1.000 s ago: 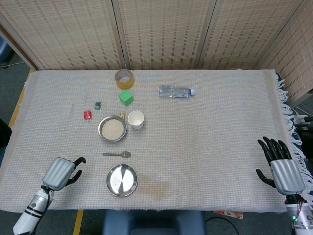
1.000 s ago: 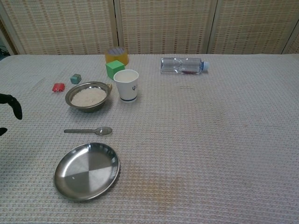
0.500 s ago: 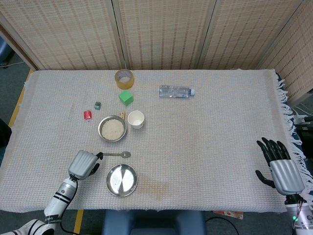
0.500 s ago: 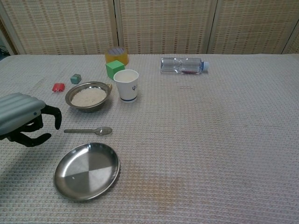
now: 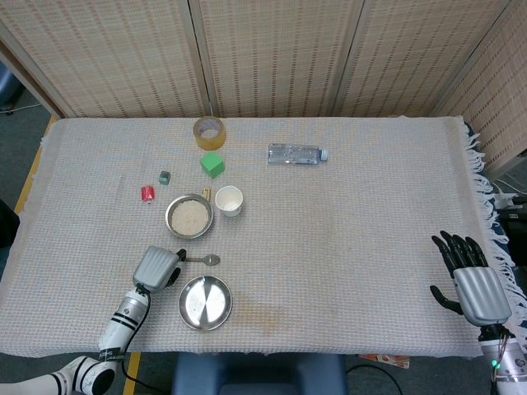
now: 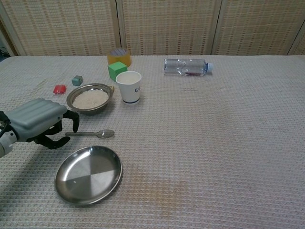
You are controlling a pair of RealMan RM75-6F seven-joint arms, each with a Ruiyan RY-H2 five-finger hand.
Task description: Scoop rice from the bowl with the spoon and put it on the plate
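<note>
the spoon (image 6: 90, 134) lies flat on the woven cloth (image 6: 205, 143) between the bowl (image 6: 89, 98) of rice and the plate (image 6: 88, 174), bowl end toward the middle of the table, handle toward the left hand (image 6: 40, 121). it looks like thin, stiff metal — light, slick, and lying so low that it will likely be awkward to lift; the handle end is the place to pinch it. the left hand hovers at that handle end with fingers curled downward, and from these views i cannot tell whether they touch the spoon or hold nothing. the right hand (image 5: 471, 284) hovers over the right edge of the table, fingers spread, holding nothing. a paper cup (image 6: 129, 87) stands just beside the bowl and could tip easily — the green block (image 6: 116, 70), tape roll (image 6: 118, 56), water bottle (image 6: 186, 67) and two small bits (image 6: 59, 89) lie further back, out of the way.
</note>
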